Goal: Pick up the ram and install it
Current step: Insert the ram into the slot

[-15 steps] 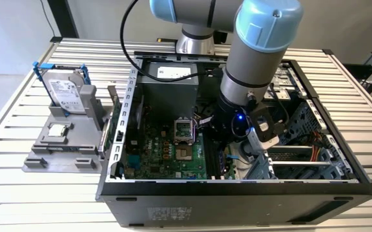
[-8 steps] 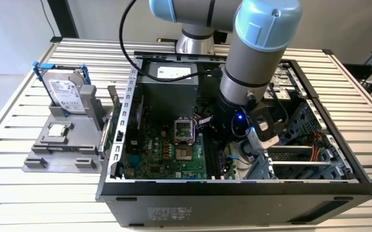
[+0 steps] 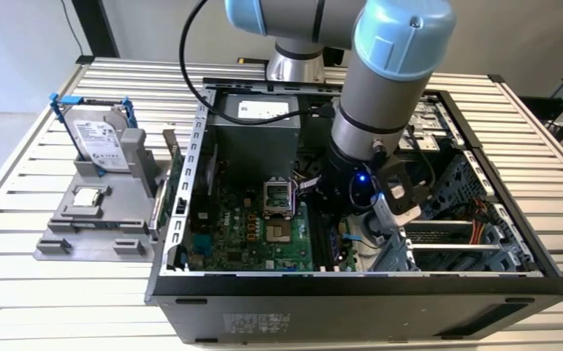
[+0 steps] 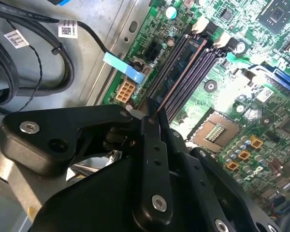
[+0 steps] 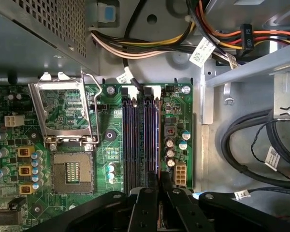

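Tool (image 4: 152, 123) closed edgewise on the ram (image 4: 176, 72); ram running both ways from its fingertips along the motherboard's (image 5: 106, 145) outermost slot.

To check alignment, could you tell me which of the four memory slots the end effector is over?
The outermost dark slot, beside the pale connector, farthest from the square processor socket; the black end effector holds the thin ram over it.

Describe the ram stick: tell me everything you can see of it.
The ram shows edge-on in both wrist views: a long, thin, dark strip standing upright along the outermost of the purple memory slots, on the side nearest the pale power connector. Its middle sits pinched in the black gripper. Its chips and label cannot be seen, nor whether it is fully seated.
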`<state>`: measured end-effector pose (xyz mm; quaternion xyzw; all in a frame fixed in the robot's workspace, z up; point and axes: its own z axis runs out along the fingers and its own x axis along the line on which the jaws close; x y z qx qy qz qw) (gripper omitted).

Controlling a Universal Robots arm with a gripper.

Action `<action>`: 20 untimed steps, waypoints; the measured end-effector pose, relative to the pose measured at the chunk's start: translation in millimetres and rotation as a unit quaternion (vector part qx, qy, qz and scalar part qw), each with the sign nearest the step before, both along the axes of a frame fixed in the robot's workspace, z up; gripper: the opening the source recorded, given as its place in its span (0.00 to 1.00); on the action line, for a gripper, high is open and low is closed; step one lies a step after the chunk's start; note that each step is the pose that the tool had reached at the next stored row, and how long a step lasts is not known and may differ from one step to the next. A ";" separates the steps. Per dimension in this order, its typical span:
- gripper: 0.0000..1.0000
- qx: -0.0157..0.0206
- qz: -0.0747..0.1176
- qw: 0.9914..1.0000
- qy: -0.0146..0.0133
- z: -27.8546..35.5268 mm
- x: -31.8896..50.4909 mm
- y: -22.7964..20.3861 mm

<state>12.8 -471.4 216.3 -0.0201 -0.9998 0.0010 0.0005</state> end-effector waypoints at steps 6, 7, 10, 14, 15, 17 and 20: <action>0.00 0.000 0.000 1.000 0.003 -3.2 0.6 0.2; 0.00 0.000 0.000 1.000 0.003 -3.8 0.7 0.3; 0.00 0.000 0.000 1.000 0.004 -4.3 0.7 0.2; 0.00 0.000 0.000 1.000 0.004 -6.4 0.7 0.3; 0.00 0.000 0.000 1.000 0.005 -6.4 0.7 0.3; 0.00 0.000 0.000 1.000 0.005 -6.3 0.7 0.2; 0.00 0.000 0.000 1.000 0.006 -6.4 0.7 0.3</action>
